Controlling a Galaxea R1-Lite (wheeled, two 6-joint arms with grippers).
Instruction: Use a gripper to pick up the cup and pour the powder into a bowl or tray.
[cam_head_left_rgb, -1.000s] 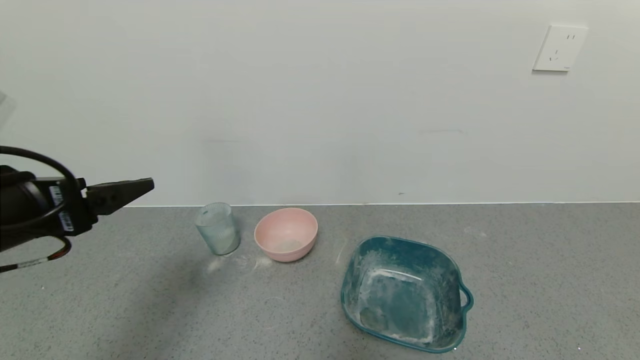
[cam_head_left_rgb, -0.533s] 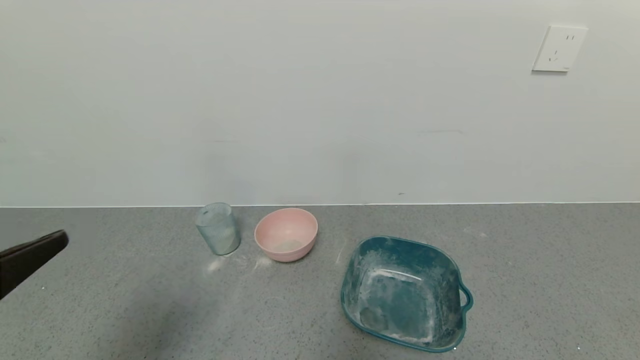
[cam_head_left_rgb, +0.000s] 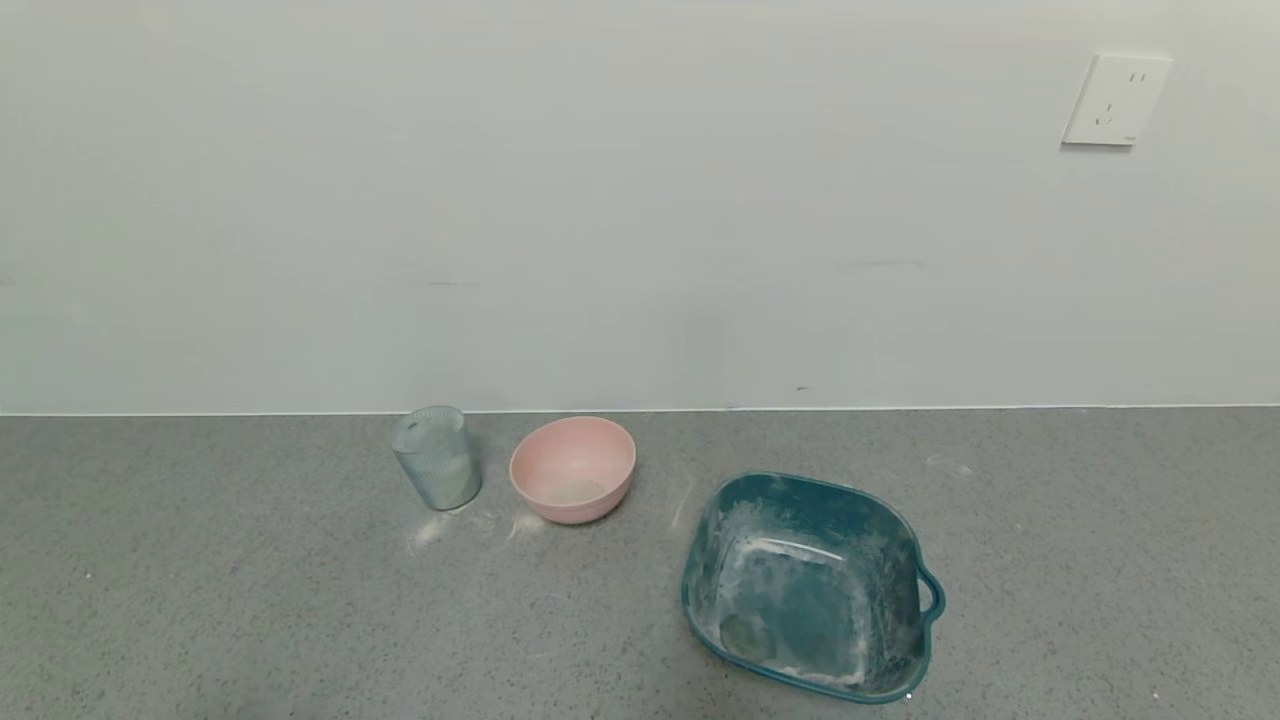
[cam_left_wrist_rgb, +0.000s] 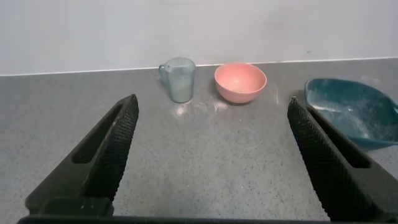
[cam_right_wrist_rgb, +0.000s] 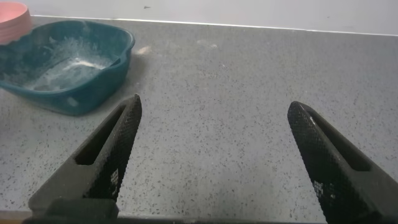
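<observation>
Your grey speckled counter (cam_head_left_rgb: 250, 620) runs along a white wall; the cup (cam_head_left_rgb: 436, 458) stands upright just left of the pink bowl (cam_head_left_rgb: 572, 469), apart from it, spilled powder (cam_head_left_rgb: 430, 528) before them. The teal tray (cam_head_left_rgb: 812, 585) sits nearer, to the right. Your left gripper (cam_left_wrist_rgb: 211, 155) and right gripper (cam_right_wrist_rgb: 214, 155) hang back, jaws spread, holding nothing
</observation>
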